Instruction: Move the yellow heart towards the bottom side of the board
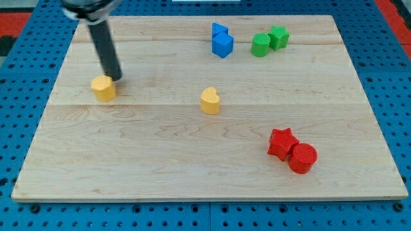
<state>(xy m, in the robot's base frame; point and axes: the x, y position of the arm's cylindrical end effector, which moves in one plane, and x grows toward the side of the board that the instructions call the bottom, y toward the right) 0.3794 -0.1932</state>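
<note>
End effector: straight dark rod, no jaws, so nothing is grasped; my tip rests on the pale wooden counter near its left edge in view.

Item 1: yellow hexagonal block, just to the view's lower left of my tip, touching or nearly so; contact cannot be told.

Item 2: yellow heart-shaped block, well to the view's right of my tip and slightly lower, near the counter's middle. Its lobes or point cannot be made out clearly; no evident long axis.

Item 3: two blue blocks, one a cube and one behind it, touching, far right and above my tip.

Item 4: two green blocks, adjoining, farther right.

Item 5: red star block touching red cylinder block, far to the lower right.

Markings: no writing legible.

Room: bare wood lies between the heart and the counter's bottom edge.
</note>
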